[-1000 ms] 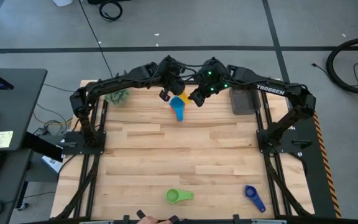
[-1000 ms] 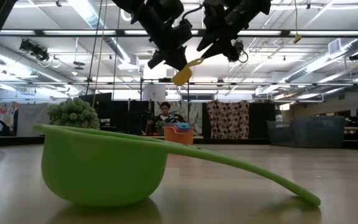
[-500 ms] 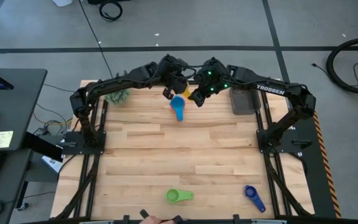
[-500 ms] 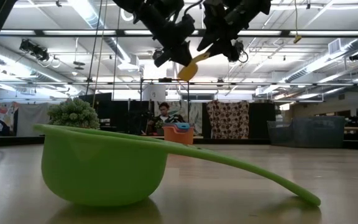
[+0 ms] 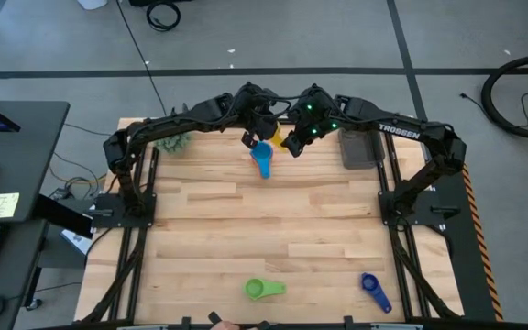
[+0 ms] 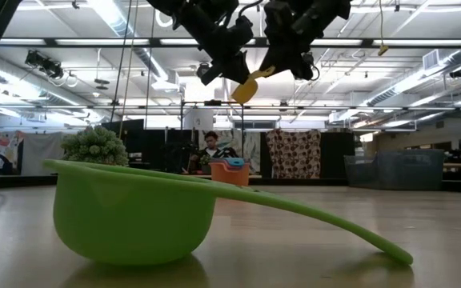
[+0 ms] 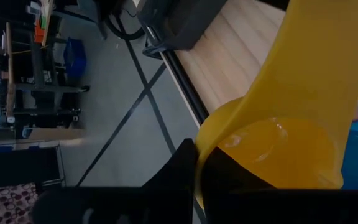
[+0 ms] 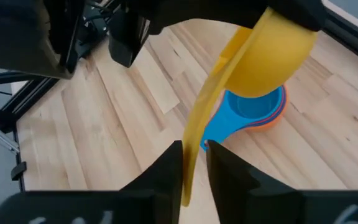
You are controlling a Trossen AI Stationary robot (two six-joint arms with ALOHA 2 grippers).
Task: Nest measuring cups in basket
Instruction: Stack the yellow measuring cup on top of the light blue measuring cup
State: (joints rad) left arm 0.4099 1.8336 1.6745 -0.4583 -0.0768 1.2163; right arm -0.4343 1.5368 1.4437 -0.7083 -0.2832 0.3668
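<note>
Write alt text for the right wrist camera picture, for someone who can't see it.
A yellow measuring cup hangs in the air, its long handle running down between the right hand's two dark fingers, its bowl held at the far end by the left hand. Below it on the wooden table sits a light blue cup nested in an orange cup.

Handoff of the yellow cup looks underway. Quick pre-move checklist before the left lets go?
1. Left gripper clamped on the yellow cup bowl rim: ok.
2. Right gripper fingers around the yellow handle: ok; firm pinch: cannot tell.
3. Yellow cup held clear above the table: ok.
4. Nested stack, light blue on top, directly under the cup: ok.
5. Basket clear, beside the right arm: ok.
6. Green cup and dark blue cup far from both arms: ok.
</note>
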